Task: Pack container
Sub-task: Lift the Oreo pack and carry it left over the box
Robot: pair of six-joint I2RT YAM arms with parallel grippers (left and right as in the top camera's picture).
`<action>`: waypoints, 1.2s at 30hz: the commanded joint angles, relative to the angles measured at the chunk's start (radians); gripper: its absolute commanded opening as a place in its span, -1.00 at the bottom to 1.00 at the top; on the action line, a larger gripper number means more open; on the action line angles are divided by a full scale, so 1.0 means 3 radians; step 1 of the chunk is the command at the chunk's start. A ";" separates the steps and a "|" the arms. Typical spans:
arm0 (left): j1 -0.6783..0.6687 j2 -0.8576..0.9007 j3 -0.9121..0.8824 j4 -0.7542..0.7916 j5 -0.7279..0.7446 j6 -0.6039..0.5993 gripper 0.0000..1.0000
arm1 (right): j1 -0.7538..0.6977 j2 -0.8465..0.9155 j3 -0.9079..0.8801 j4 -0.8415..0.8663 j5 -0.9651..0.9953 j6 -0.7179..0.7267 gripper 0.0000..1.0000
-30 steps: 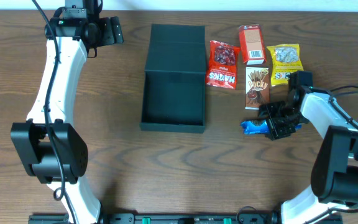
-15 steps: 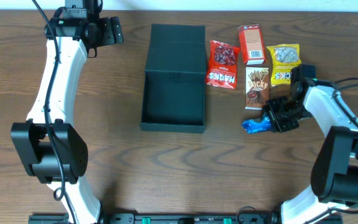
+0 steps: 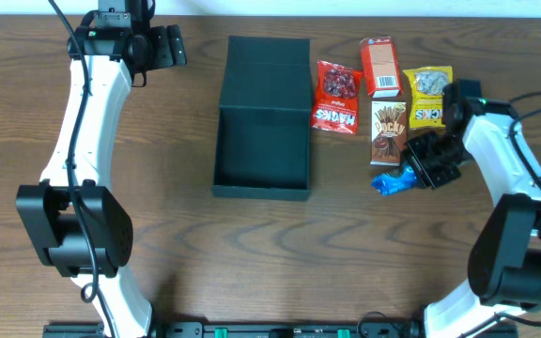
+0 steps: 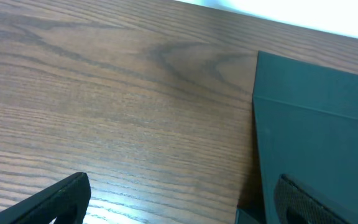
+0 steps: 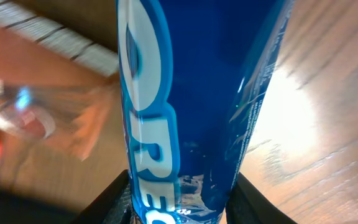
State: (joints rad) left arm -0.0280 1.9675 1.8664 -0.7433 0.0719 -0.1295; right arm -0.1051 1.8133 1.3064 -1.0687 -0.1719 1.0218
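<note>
The container, a dark teal-black square box, lies open at the table's middle with its flap lid folded back; its lid also shows in the left wrist view. My right gripper is shut on a blue Oreo pack, to the right of the container, by the brown Pocky box. In the right wrist view the Oreo pack fills the space between the fingers. My left gripper is open and empty, up at the far left of the container.
Snacks lie right of the container: a red Hacks bag, an orange-red carton and a yellow snack bag. A cable runs along the right arm.
My right gripper has moved up and slightly right with the Oreo pack, turning it toward the Pocky box. The left arm has not moved.
</note>
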 commanded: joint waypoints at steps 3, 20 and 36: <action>0.0008 0.0031 -0.0019 -0.0003 -0.0107 0.0051 0.91 | 0.0329 0.0018 0.0375 0.0017 -0.0206 0.0295 -0.35; 0.0253 0.0031 -0.0019 -0.0071 -0.0188 0.0111 0.90 | 0.1560 0.0018 0.0848 0.0788 -0.0306 -0.0301 -0.31; 0.0364 0.0031 -0.0019 -0.0175 -0.0186 0.0107 0.90 | 0.1948 0.0025 0.0848 0.1059 -0.0051 0.0435 -0.32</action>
State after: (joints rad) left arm 0.0769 1.9675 1.8664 -0.7895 0.0227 -0.1066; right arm 0.4591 1.8137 1.5372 -0.7578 -0.2264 0.9947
